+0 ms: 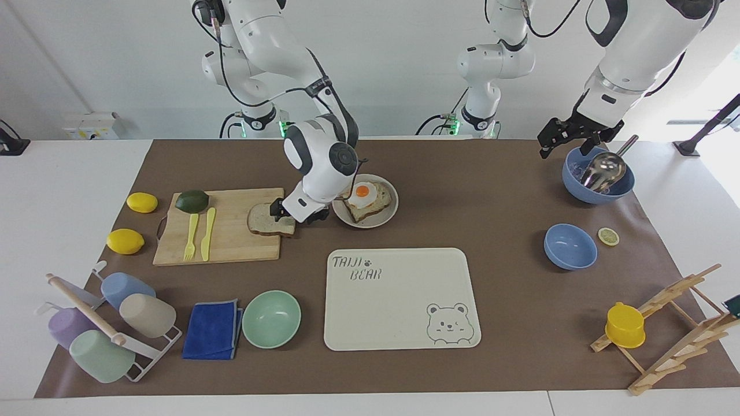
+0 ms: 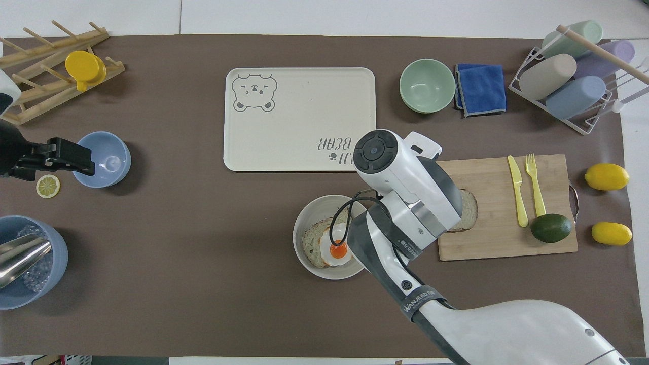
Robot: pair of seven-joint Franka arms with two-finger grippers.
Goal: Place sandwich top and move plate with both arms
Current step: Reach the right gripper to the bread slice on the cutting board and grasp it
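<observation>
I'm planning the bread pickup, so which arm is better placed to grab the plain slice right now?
Right. Its end effector is already down at the bread on the board, at the edge nearest the plate. The left end effector waits over the small blue bowl, at the left arm's end.

arms: large glossy white jointed robot arm (image 1: 272, 34) | joints: grey-black bands | cable: thin black loop | marking: "WANJEED" band lettering | gripper: black

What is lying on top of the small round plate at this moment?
On the plate lies a toast slice with a fried egg on it. The right arm covers the plate's edge toward the cutting board, so that part cannot be seen.
</observation>
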